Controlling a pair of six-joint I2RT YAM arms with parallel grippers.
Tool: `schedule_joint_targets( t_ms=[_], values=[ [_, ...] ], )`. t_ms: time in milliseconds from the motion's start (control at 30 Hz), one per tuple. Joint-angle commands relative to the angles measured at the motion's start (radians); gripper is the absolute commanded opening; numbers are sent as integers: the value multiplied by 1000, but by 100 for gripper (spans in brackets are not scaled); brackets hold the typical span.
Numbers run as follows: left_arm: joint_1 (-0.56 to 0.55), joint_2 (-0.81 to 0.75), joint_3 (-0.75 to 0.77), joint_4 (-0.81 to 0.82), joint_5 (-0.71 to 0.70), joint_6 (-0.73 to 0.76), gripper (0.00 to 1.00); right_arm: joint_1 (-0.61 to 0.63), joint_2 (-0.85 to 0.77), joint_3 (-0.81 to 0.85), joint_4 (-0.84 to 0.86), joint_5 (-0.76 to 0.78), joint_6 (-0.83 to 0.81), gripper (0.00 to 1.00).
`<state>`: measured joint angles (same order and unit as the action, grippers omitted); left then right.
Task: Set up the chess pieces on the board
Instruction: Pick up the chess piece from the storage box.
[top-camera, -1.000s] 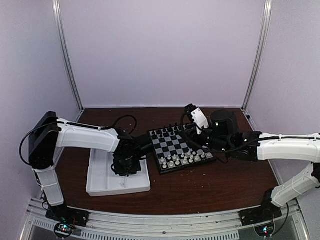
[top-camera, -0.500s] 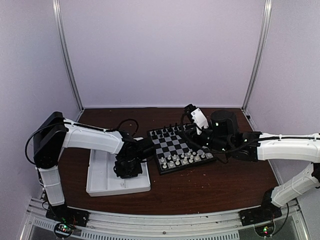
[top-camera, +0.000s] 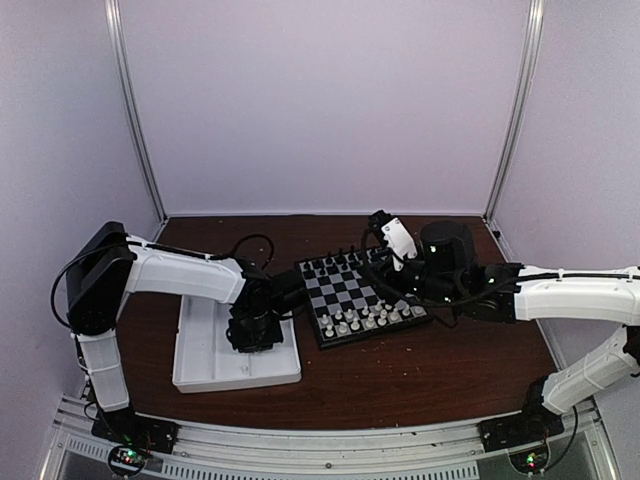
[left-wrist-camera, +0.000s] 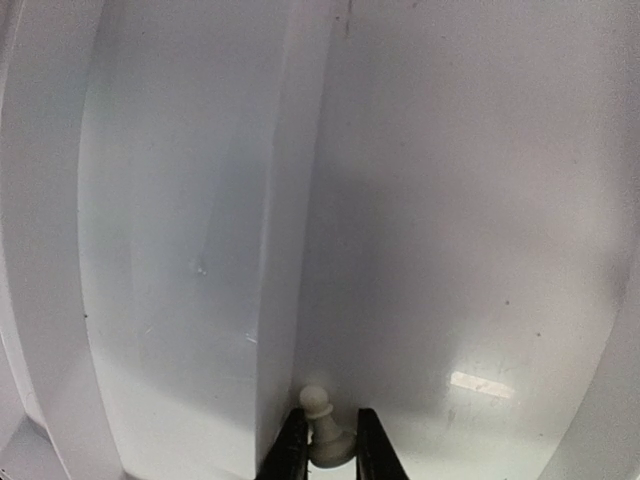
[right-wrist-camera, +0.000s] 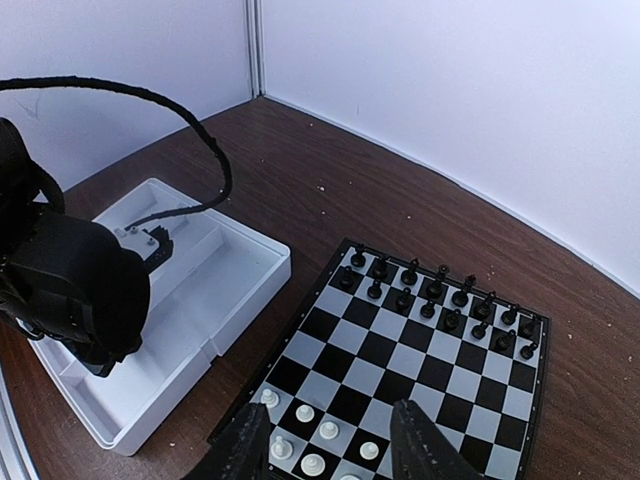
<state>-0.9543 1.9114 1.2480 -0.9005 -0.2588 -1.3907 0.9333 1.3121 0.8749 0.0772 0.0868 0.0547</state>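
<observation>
My left gripper is down in the white tray, shut on a small white pawn that lies on its side by the tray's divider. From above, that left gripper sits over the tray's right side. The board lies mid-table, with white chess pieces along its near rows and black chessmen along the far rows. Above the board's right part my right gripper hovers open with nothing between its fingers; white pieces show below it.
The tray lies left of the board on the brown table. A black cable loops above the left arm's wrist. Pale walls and metal posts close in the back and sides.
The left arm's rear link has swung right and its wrist has shifted slightly within the tray. The right arm has stayed still over the board.
</observation>
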Motion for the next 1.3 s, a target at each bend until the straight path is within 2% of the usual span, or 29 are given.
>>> schedule_joint_targets(
  t_ms=[0, 100, 233, 333, 467, 700, 800, 900, 1033, 1167, 1267],
  values=[
    [11, 23, 15, -5, 4, 52, 1, -7, -3, 10, -5, -4, 2, 44],
    [6, 17, 55, -4, 3, 147, 0, -7, 2, 15, -8, -12, 6, 44],
    [-17, -9, 85, 55, 7, 385, 0, -7, 36, 60, -46, -76, 7, 47],
    [-15, -87, -9, 159, 3, 471, 2, -8, 90, 134, -135, -181, 25, 47],
    [9, -214, -167, 306, 25, 542, 3, -27, 180, 225, -238, -208, 151, 45],
    [21, -452, -424, 601, 111, 746, 4, -90, 416, 424, -322, -619, 392, 45],
    [20, -529, -488, 673, 148, 833, 4, -87, 528, 563, -410, -808, 460, 40],
    [20, -589, -523, 729, 205, 918, 5, -72, 581, 640, -446, -879, 475, 38],
    [21, -629, -542, 770, 252, 975, 5, -70, 624, 647, -411, -950, 527, 37],
    [20, -637, -534, 785, 295, 1010, 5, -63, 684, 646, -328, -1079, 649, 35],
    [19, -624, -521, 790, 333, 1039, 5, -50, 701, 650, -307, -1097, 679, 34]
  ],
)
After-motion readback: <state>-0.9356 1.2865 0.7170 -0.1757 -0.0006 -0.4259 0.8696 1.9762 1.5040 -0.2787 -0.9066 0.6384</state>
